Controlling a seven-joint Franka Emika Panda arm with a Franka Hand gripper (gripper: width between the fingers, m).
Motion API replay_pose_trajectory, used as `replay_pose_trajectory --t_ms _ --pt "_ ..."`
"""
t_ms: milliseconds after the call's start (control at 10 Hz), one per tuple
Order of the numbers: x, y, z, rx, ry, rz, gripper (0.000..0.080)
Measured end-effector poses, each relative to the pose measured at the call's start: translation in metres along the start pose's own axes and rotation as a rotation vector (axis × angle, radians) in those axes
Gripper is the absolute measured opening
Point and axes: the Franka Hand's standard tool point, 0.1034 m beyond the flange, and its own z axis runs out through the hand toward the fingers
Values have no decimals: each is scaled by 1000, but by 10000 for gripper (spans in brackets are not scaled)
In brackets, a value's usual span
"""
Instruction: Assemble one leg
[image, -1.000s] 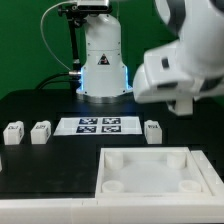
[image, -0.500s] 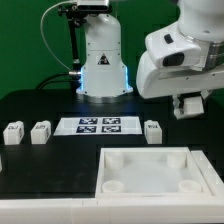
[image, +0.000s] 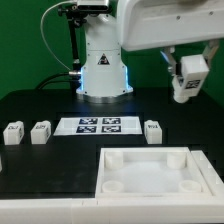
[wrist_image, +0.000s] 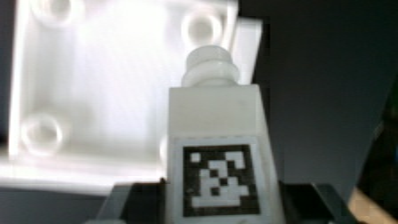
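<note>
My gripper (image: 188, 72) hangs high at the exterior view's right, shut on one white leg (image: 184, 90) that it holds in the air. In the wrist view the held leg (wrist_image: 217, 120) stands between the jaws, its black-and-white tag facing the camera and its round peg end pointing away. Three more legs stand on the black table: two at the exterior view's left (image: 12, 133) (image: 41, 131) and one at its right (image: 152, 131). The large white tray-like part (image: 150, 170) with round corner sockets lies in front; it also shows in the wrist view (wrist_image: 89, 90) below the leg.
The marker board (image: 100, 125) lies flat between the loose legs. The arm's white base (image: 100, 60) stands behind it with cables at its side.
The arm has risen and swung over the last second. The gripper with the held leg has moved up, higher above the table at the exterior view's right.
</note>
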Motion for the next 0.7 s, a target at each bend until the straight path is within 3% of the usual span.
replay_pose_trajectory --t_ms 100,500,600,700 --pt "-6 2 4 -8 92 1 291" --pt "-4 6 5 -21 464 -3 291" --pt "0 12 13 -27 455 -20 291" --pt "20 19 12 -32 473 -30 291"
